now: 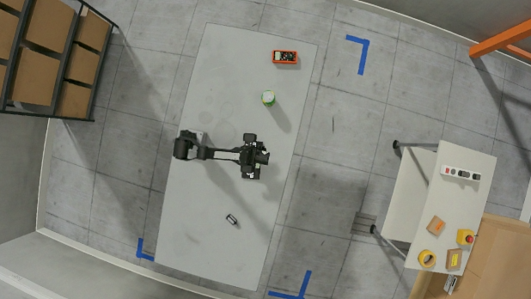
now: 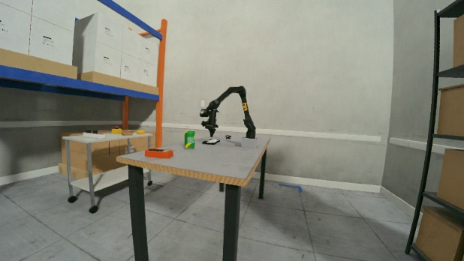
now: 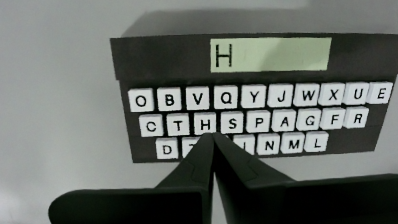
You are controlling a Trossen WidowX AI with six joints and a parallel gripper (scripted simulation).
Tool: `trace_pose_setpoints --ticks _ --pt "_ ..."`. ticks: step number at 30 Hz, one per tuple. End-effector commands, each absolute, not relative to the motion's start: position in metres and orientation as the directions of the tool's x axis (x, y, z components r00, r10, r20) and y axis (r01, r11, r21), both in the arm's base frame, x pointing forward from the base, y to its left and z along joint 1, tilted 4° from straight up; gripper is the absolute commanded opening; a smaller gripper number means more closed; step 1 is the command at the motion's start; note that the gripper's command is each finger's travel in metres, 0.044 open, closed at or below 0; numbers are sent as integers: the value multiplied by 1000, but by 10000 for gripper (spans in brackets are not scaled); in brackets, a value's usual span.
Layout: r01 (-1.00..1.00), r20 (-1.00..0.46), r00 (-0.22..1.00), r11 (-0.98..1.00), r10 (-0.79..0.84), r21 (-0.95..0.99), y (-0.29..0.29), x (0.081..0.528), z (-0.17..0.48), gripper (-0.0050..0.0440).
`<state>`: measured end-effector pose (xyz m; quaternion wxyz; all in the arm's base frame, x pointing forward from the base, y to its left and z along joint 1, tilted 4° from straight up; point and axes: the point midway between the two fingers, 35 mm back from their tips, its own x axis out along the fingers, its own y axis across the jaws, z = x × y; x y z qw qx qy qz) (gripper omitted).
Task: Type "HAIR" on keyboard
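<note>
My gripper (image 3: 211, 140) is fully closed with nothing between the fingers; the two tips meet as a single point, which serves as the stylus. In the wrist view this point sits at the lower edge of the H key (image 3: 205, 123), over the bottom row of the keyboard (image 3: 150, 50). Beyond the key rows, the display (image 3: 270, 54) reads "H", so I judge the first of four letters entered; A, I and R remain. The A key (image 3: 284, 120) lies to the right in the same middle row, the R key (image 3: 357, 118) further right. The I key appears partly hidden behind my fingertips. The keyboard rests on the bench (image 1: 223, 241), near its middle, beneath my wrist.
</note>
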<state>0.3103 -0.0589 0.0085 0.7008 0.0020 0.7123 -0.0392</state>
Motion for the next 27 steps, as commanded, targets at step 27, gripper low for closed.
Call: trace_pose_setpoints --ticks 27 --pt "58 -998 -37 997 -52 -54 -115 301 -13 -50"
